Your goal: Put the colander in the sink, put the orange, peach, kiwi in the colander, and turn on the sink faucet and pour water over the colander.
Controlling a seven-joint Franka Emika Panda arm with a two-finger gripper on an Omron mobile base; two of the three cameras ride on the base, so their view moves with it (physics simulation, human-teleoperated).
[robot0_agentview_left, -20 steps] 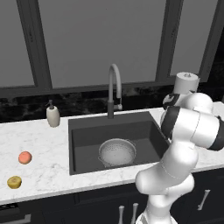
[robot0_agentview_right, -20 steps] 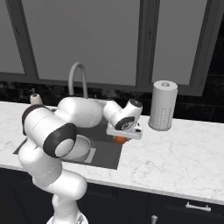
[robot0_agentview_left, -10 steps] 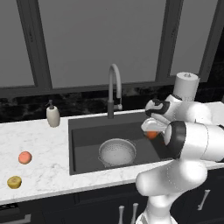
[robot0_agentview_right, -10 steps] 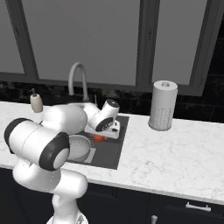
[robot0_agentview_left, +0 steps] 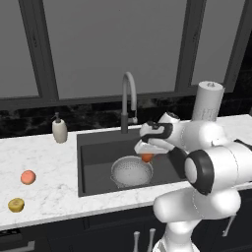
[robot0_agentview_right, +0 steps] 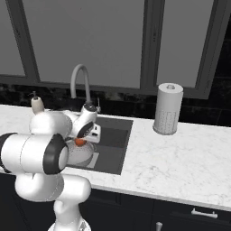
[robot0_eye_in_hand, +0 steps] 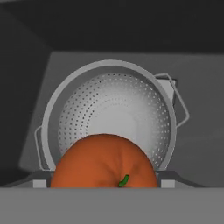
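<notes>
Left base view, from the left: we see the matte kiwi (robot0_agentview_left: 16, 204) and smooth peach (robot0_agentview_left: 28, 177) waiting on the marble counter (robot0_agentview_left: 44, 197). Our gripper (robot0_agentview_left: 146, 156) hangs over the perforated steel colander (robot0_agentview_left: 131, 172) in the dark sink (robot0_agentview_left: 98, 157), fingers clamped on the glossy orange (robot0_agentview_left: 146, 157), poised to drop it in.

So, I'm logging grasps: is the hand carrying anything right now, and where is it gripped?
Yes: the hand holds the small deep reddish-orange ball by its sides, above the round pierced metal colander.
</notes>
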